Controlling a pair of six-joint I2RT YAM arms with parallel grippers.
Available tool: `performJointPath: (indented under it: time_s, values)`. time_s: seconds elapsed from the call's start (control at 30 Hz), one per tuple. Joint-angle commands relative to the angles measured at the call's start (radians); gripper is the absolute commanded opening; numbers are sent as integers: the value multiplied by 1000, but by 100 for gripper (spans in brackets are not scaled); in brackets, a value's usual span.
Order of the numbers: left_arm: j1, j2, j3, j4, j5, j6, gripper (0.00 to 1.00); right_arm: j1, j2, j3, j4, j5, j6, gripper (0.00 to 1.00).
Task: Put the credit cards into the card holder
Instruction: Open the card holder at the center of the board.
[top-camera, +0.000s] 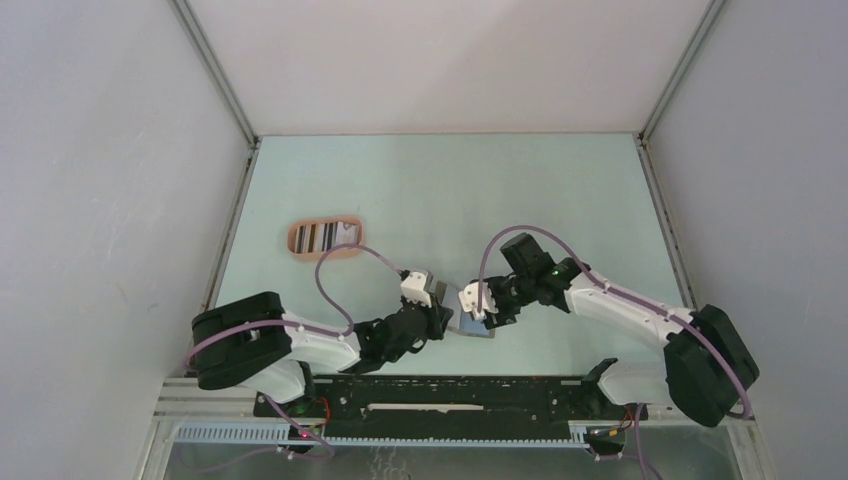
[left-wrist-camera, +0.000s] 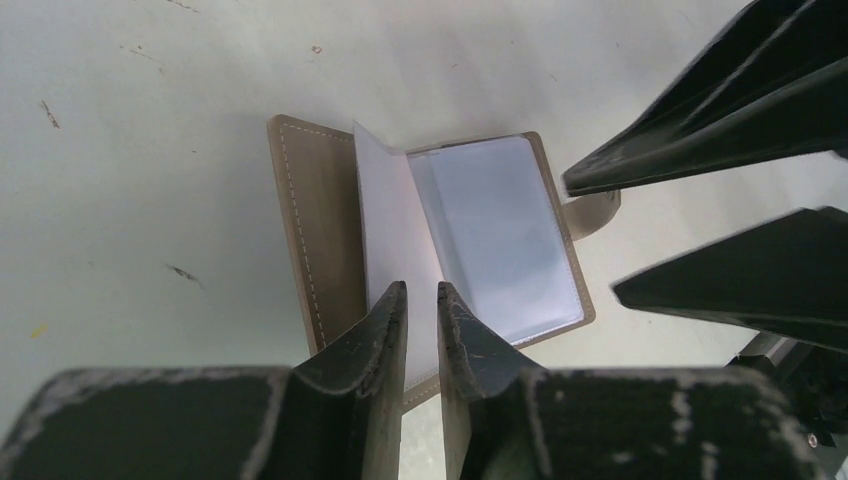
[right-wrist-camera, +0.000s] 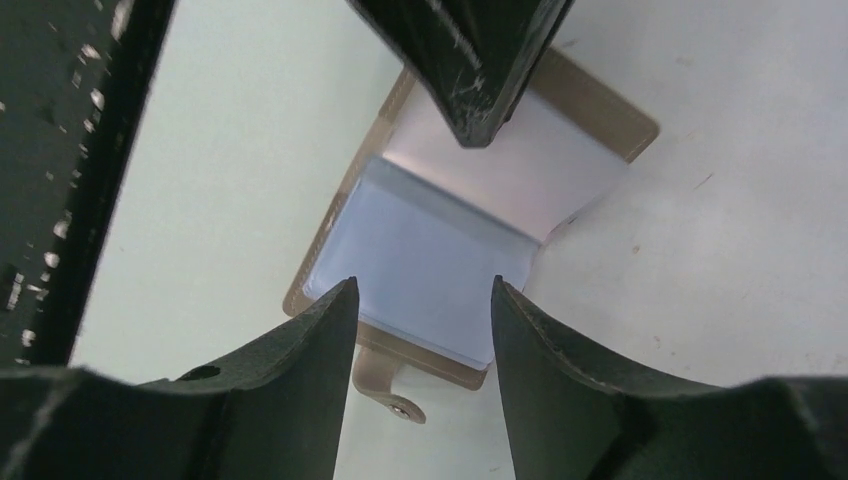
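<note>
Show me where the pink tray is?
In the top view, the pink tray sits at the left, beyond the left gripper, away from the open wallet.

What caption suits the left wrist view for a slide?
Left gripper sits closed and empty at a clear sleeve of the open wallet; right gripper hovers open alongside.

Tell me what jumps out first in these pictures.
An open tan wallet lies near the front centre. The left end effector sits closed and empty at its pale sleeve page, while the right end effector hangs open just above. Back left, a pink tray holds striped-looking cards.
</note>
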Motion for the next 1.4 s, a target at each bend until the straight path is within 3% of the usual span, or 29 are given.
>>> performJointPath:
  time_s: [0.0,0.63,1.37]
  values:
    - [-4,-9,-23,46,2,26,22,14,47,-14,57,143,-78,59]
    - [-4,7,-33,84,25,22,22,25,137,-49,107,253,-133,58]
    - [-2,37,-49,142,39,12,24,16,107,13,125,147,52,48]
